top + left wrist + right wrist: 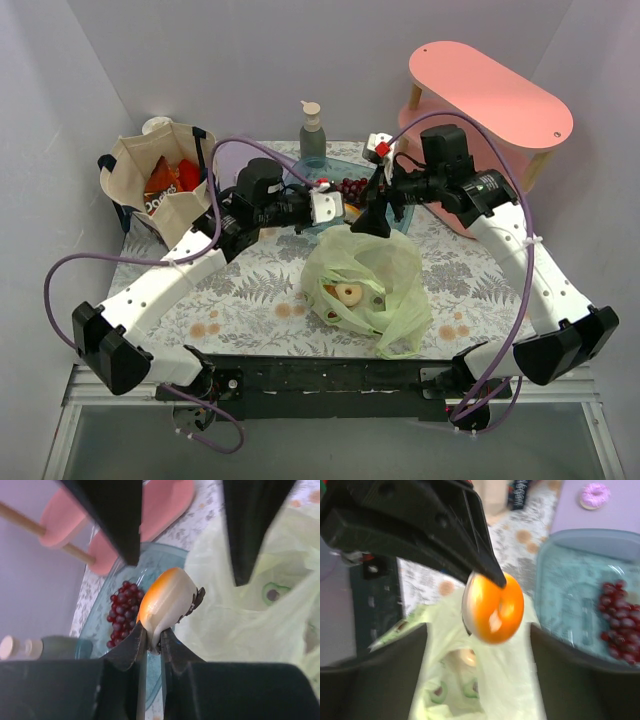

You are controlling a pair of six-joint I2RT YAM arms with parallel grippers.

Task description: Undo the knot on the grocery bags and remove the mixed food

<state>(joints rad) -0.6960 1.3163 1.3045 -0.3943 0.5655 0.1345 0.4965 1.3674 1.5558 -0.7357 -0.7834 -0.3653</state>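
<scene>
The plastic bag (385, 300) is pale green. The fruit (167, 600) is orange fading to cream, the grapes (122, 615) dark red.

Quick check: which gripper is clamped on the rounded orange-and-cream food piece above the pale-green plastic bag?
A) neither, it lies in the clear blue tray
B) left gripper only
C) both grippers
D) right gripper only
B. The left gripper pinches the rounded orange-and-cream food piece at its lower edge, while the right gripper has its fingers spread on either side, clear of it.
</scene>
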